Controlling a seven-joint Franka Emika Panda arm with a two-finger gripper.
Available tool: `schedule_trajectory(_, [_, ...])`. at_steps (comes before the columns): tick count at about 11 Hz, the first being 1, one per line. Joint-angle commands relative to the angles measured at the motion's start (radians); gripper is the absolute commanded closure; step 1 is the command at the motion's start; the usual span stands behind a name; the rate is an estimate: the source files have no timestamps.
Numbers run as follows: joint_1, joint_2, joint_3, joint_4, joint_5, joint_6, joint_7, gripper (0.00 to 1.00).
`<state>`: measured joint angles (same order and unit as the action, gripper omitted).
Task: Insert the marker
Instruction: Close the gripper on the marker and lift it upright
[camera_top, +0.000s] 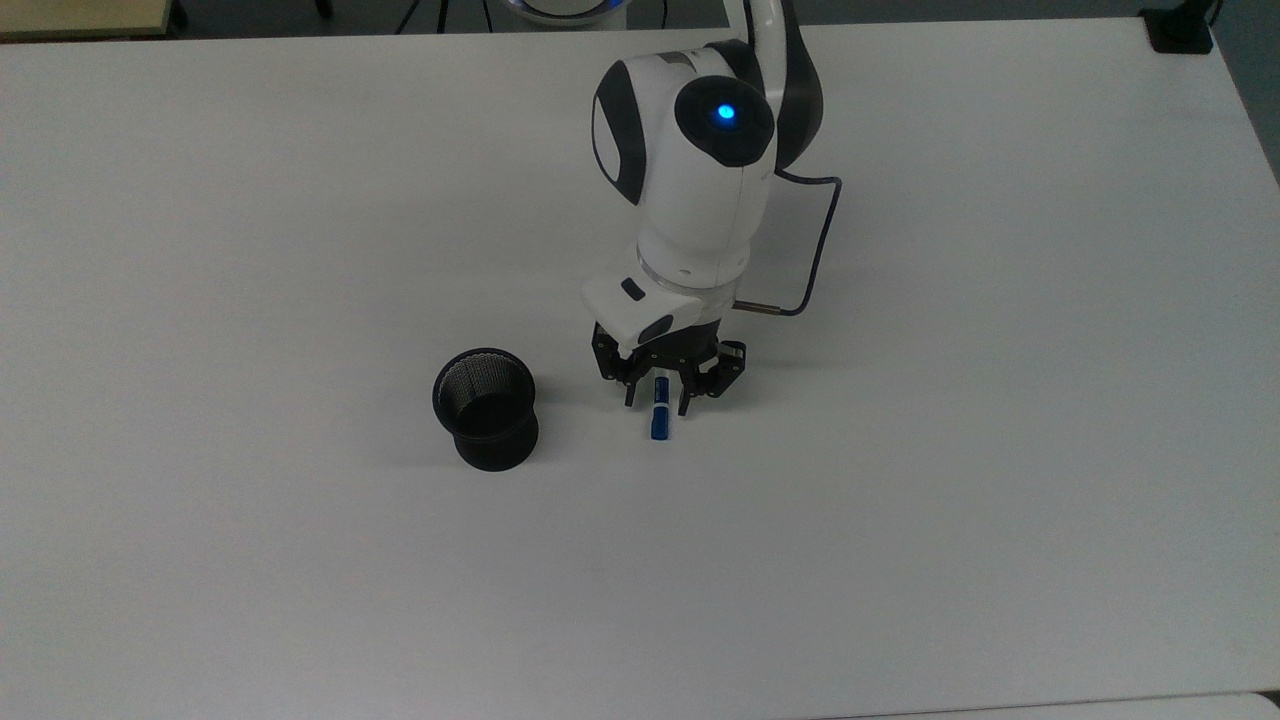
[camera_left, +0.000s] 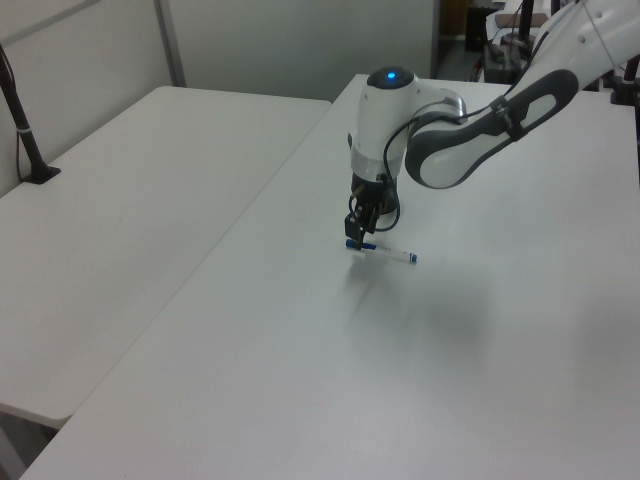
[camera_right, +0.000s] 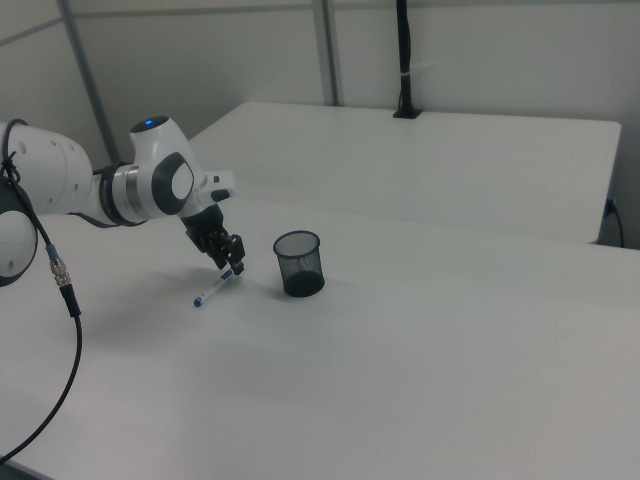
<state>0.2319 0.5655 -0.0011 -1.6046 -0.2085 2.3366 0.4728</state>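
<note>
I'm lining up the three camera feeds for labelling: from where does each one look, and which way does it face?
Top view: high above the table, looking steeply down; marker, black mesh cup, the arm's wrist and gripper, jaws open astride the marker.
Left view: raised off one long table edge, looking along it; the arm reaches in from the left view's upper right, gripper over the marker.
Right view: raised, from the other side; the arm enters from the right view's left, cup beside the marker.
All share marker and gripper.
</note>
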Motion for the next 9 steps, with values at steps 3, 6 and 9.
schedule_trajectory(3, [0.023, 0.025, -0.008, 0.011, -0.025, 0.013, 0.029, 0.87])
schedule_trajectory(6, [0.015, 0.013, -0.014, 0.026, -0.017, 0.013, 0.032, 0.91])
schedule_trajectory(9, [-0.031, -0.047, -0.019, 0.077, -0.011, 0.013, 0.07, 0.91])
